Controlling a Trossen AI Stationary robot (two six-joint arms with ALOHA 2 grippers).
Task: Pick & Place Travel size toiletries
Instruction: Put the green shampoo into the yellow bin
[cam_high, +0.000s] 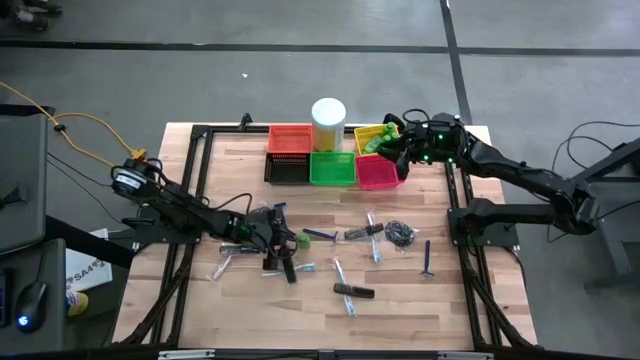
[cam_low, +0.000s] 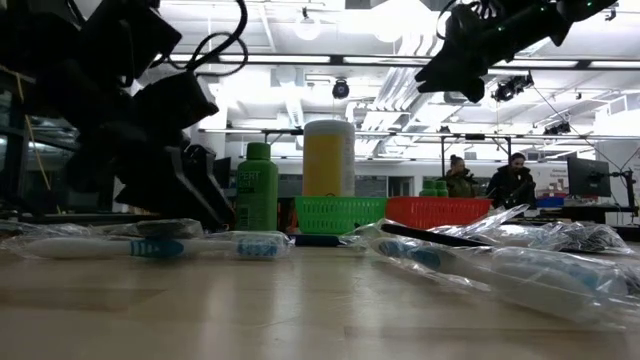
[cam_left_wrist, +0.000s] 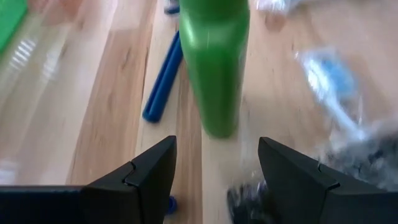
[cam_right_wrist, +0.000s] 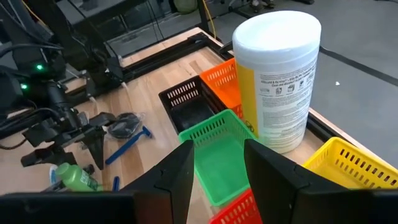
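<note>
between the fingers of our left gripper (cam_left_wrist: 214, 171) the jaws stand wide with nothing in them, and a small green bottle (cam_left_wrist: 214, 62) stands on the wood straight ahead of the gap, so we judge we are lined up to close on it next. a blue razor (cam_left_wrist: 163, 78) lies just beside the bottle, close enough that a finger could catch it. from above, this gripper (cam_high: 276, 243) sits at about seven o'clock on the table (cam_high: 400, 310), the bottle (cam_high: 303, 240) at its tip.

our right gripper (cam_high: 398, 152) hangs over the baskets at one o'clock, fingers partly apart. we see nothing between them in its own view, where the green basket (cam_right_wrist: 221, 158) lies right beneath; we read it as waiting above the drop zone.

outward from there, the tall white cylinder (cam_high: 328, 123) stands at twelve o'clock behind the baskets. the rest of the toiletries are scattered over the middle of the table: a wrapped toothbrush (cam_high: 373, 236), a dark coiled bundle (cam_high: 401, 234), another razor (cam_high: 427, 258) and a black stick (cam_high: 355, 291), all still to be sorted.
</note>
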